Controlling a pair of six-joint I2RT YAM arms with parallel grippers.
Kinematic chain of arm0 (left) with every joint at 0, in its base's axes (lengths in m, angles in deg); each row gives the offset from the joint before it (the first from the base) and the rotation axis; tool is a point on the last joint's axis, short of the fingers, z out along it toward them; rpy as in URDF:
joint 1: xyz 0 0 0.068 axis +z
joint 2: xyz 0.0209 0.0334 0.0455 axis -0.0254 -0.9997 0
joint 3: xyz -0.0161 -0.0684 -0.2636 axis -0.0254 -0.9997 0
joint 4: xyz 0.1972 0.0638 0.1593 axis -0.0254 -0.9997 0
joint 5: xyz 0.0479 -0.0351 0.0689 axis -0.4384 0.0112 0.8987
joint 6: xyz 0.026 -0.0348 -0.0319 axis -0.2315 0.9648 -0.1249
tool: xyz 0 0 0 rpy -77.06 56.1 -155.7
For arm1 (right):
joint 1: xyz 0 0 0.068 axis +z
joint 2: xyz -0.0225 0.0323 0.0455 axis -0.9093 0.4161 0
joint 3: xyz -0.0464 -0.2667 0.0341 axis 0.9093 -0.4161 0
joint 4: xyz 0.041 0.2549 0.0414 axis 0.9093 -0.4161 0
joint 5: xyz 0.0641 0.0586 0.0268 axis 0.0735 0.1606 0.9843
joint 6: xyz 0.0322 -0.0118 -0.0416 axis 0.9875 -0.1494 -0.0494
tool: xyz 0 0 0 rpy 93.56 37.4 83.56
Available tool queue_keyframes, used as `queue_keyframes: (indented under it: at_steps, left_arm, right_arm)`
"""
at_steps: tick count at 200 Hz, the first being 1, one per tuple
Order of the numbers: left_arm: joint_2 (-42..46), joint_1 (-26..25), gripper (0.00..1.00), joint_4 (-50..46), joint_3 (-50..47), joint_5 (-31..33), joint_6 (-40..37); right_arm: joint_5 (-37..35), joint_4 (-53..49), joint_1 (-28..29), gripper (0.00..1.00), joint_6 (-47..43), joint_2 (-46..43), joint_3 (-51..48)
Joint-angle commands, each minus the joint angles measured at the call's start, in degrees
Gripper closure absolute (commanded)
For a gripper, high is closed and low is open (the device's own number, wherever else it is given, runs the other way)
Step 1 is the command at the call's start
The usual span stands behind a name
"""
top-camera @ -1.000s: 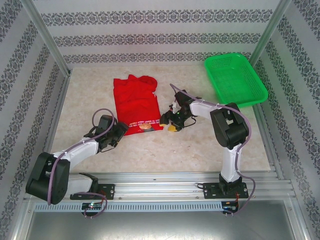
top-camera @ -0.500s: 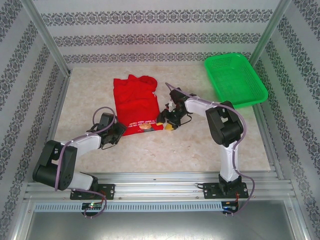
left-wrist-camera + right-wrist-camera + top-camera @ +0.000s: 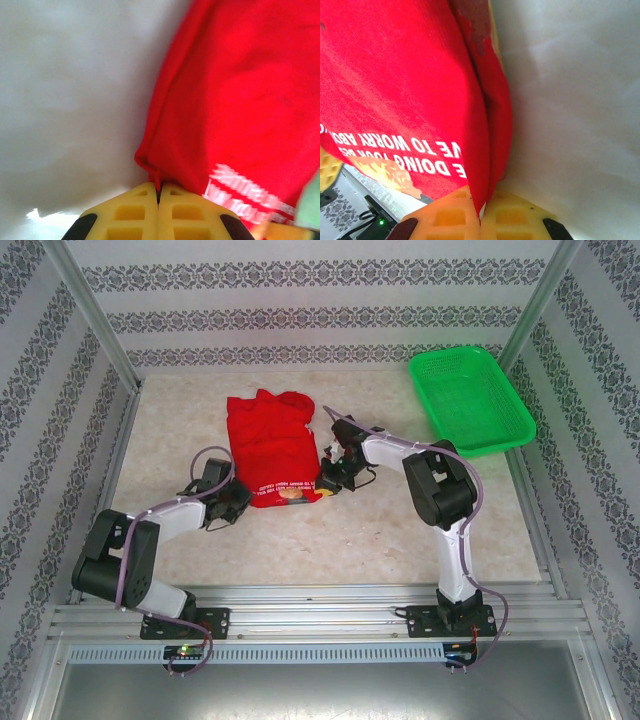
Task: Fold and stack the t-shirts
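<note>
Red cloth t-shirt [image 3: 272, 445] with white lettering lies on the pale counter [image 3: 400, 530], between both pincers. Left pincer [image 3: 158, 192] is closed on its near-left hem and right pincer [image 3: 481, 205] on its near-right edge. Risk: the left's thin pinch may slip when lifting, skewing the fold.

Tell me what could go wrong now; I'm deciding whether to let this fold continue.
The left gripper pinches only a thin sliver of the bright red cloth t-shirt; lifting may pull it free.
The right gripper is shut on a doubled edge; one layer could slip and skew the fold.
The shirt's far end lies bunched, so wrinkles may get folded in.
</note>
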Motion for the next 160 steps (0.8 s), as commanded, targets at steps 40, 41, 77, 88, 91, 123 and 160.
queue_keyframes:
  at_steps: [40, 41, 77, 88, 91, 123, 160]
  left_arm:
    - [13.8, -2.79, 1.0, -7.22, -3.18, -0.15, -3.87]
    - [14.15, -2.95, 1.0, -7.42, -3.42, -0.06, -3.83]
    - [26.19, -9.38, 1.0, -13.23, -11.41, 3.47, 1.99]
    - [30.76, -11.8, 1.0, -15.69, -12.8, 5.26, 4.32]
    - [31.75, -12.47, 1.0, -16.34, -13.15, 5.66, 4.99]
    - [39.78, -21.16, 1.0, -26.4, -12.07, 10.9, 10.55]
    - [45.03, -33.5, 1.0, -38.42, -9.33, 17.78, 19.75]
  right_arm:
    - [2.28, -2.99, 0.07, 1.0, -2.66, -9.05, -5.58]
    - [2.3, -2.99, 0.07, 1.0, -2.65, -9.25, -5.76]
    - [1.83, -3.04, 0.4, 1.0, -1.49, -17.39, -14.59]
    - [1.53, -3.13, 0.89, 1.0, -0.44, -20.49, -17.93]
    - [1.41, -3.07, 1.13, 1.0, -0.1, -21.38, -18.77]
    - [1.05, -3.41, 6.0, 1.0, 4.65, -31.01, -27.9]
    - [-1.22, -6.13, 10.07, 1.0, 10.01, -41.2, -34.32]
